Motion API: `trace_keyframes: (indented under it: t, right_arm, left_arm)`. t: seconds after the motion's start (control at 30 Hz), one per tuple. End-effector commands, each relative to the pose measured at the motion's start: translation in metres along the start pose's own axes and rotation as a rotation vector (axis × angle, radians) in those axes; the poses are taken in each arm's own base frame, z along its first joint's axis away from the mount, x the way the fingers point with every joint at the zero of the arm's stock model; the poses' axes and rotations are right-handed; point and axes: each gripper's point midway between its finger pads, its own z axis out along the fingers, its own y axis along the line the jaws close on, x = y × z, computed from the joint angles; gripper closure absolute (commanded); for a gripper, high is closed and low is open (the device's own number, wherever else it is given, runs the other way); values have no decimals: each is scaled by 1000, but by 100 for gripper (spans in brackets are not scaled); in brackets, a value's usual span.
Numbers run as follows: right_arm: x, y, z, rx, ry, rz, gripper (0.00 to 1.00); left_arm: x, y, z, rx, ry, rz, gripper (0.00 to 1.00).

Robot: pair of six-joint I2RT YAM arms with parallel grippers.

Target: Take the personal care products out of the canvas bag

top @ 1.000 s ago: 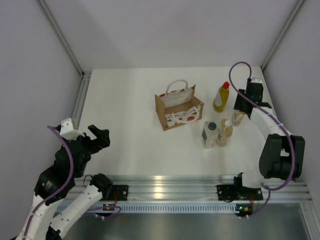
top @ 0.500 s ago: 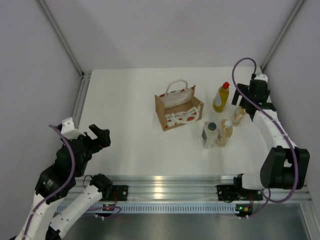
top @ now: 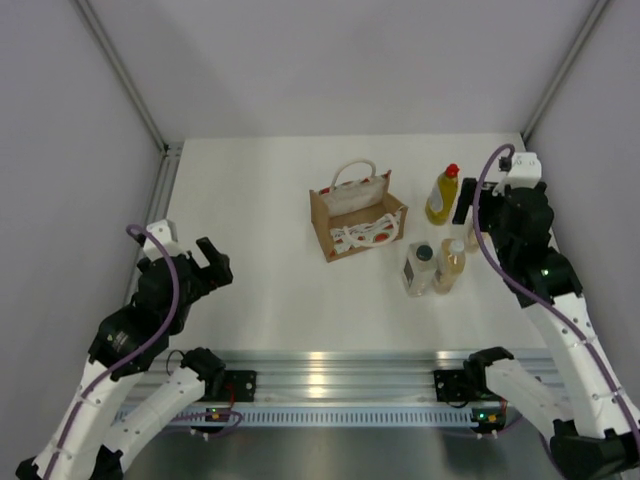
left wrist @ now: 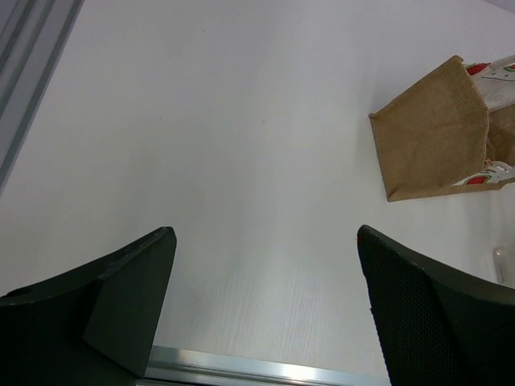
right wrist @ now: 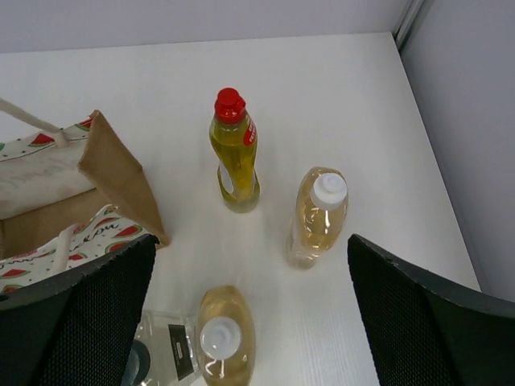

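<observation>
The tan canvas bag [top: 358, 215] stands mid-table with one white handle standing up at the back and the other folded over its mouth, and it also shows in both wrist views [left wrist: 434, 137] [right wrist: 105, 181]. To its right stand the personal care products. A yellow bottle with a red cap [top: 443, 195] [right wrist: 234, 153] is at the back. One amber bottle [right wrist: 319, 215] stands free under my right gripper. A second amber bottle [top: 451, 265] [right wrist: 224, 338] stands beside the clear bottle with a dark cap [top: 420, 268] [right wrist: 161, 354]. My right gripper [top: 475, 205] [right wrist: 251, 241] hovers open above them, holding nothing. My left gripper [top: 212, 262] [left wrist: 265, 233] is open over bare table at the near left.
An aluminium rail [top: 330, 365] runs along the near edge. A metal frame strip [top: 160, 200] borders the table's left side. Grey walls close in on the left, back and right, with the right wall near the bottles.
My right gripper opened, let go of the amber bottle and drew up and back. My left arm shifted forward and a little right, still open.
</observation>
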Motion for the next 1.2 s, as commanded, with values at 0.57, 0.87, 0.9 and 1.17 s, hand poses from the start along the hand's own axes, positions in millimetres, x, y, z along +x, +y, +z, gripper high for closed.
trace_keyframes:
  t: [0.57, 0.87, 0.9, 1.17]
  right_arm:
    - [43, -25, -106, -64, 4, -89, 0]
    - [32, -39, -136, -74, -48, -102, 0]
    - [31, -37, -139, -91, -56, -100, 1]
    - [28, -45, -149, -80, -101, -71, 0]
  left_arm:
    - [-24, 15, -2, -37, -147, 26, 2]
    - [-26, 15, -6, -10, -167, 36, 2]
    - [-25, 14, -6, -3, -173, 26, 2]
    - [-24, 8, -17, 93, -212, -17, 2]
